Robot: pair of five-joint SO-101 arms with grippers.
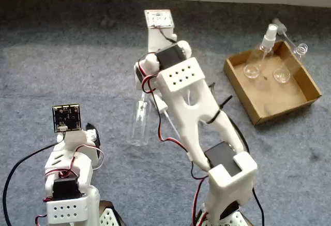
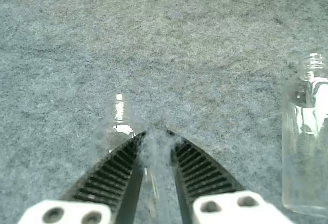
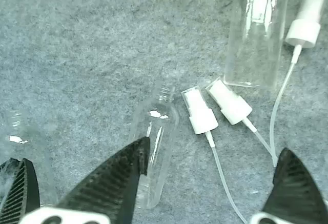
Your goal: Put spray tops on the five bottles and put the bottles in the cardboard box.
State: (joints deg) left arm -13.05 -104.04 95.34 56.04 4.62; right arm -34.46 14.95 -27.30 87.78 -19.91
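Spray tops [image 3: 199, 115] lie side by side on the grey carpet [image 1: 62, 55], mid-table, between the wide-spread fingers of the right gripper [image 3: 213, 148] and just beside a lying bottle [image 3: 154, 147]. The left gripper [image 2: 156, 134] clasps a small clear bottle [image 2: 117, 126]. The right gripper should likely close across one white head, not its thin tube. It should lift until the tube hangs free, then thread it into the held neck. The cardboard box [image 1: 239, 89] sits far right.

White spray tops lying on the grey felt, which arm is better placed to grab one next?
Right. The right gripper hangs open over the two white plastic spray tops, its fingers either side. The left gripper is shut on a small clear plastic bottle, so it looks occupied.
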